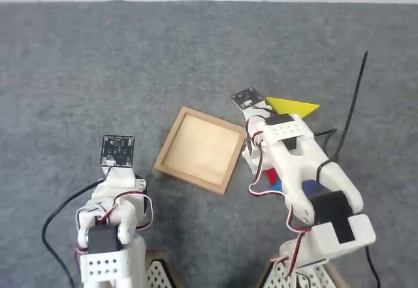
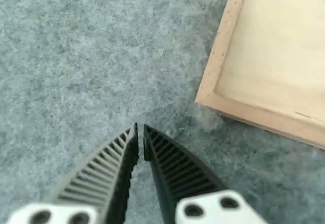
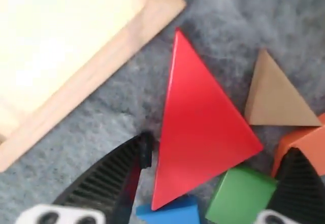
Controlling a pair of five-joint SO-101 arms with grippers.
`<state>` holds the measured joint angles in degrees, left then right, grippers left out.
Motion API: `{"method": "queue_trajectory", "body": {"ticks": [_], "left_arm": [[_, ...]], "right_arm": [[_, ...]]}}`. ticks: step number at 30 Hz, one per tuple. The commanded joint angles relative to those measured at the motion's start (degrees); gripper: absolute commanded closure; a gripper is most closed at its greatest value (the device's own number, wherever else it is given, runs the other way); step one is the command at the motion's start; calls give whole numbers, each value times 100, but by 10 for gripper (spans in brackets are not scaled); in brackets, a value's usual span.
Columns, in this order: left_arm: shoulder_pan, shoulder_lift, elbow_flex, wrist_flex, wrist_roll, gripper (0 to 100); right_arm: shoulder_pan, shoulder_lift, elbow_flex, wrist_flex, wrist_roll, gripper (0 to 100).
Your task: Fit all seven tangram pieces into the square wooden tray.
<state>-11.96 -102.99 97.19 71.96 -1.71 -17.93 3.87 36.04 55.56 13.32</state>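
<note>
Straddling the red triangle (image 3: 200, 122) beside the empty tray (image 3: 109, 61), our right tool (image 3: 219, 152) stands released; our left tool (image 2: 140, 135) is clenched on nothing. We judge the piece light, stiff, smooth; grip its opposite edges.

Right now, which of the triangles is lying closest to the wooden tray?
The big red triangle: its tip nearly reaches the wooden tray at a corner, while the tan triangle and the yellow triangle lie farther off.
</note>
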Motion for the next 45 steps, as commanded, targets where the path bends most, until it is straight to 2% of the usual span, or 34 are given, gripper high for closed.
{"method": "queue_trajectory", "body": {"ticks": [1, 10, 14, 19, 27, 34, 39, 45], "left_arm": [[-18, -105, -75, 26, 97, 982], [-18, -105, -75, 26, 97, 982], [-18, -105, -75, 26, 97, 982], [-18, -105, -75, 26, 97, 982], [-18, -105, -75, 26, 97, 982], [-18, -105, -75, 26, 97, 982], [-18, -105, -75, 26, 97, 982], [-18, -105, -75, 26, 97, 982]], "right_arm": [[-57, 4, -202, -251, 62, 678], [-374, 40, -237, -303, 62, 647], [-330, 48, -185, -215, 44, 649], [-163, 31, -185, -22, -105, 701], [66, -13, -185, -4, -290, 701], [4, -1112, -9, 303, -607, 701], [-295, -1886, 325, 356, -615, 701], [-163, -1771, 343, 391, -545, 671]]}}
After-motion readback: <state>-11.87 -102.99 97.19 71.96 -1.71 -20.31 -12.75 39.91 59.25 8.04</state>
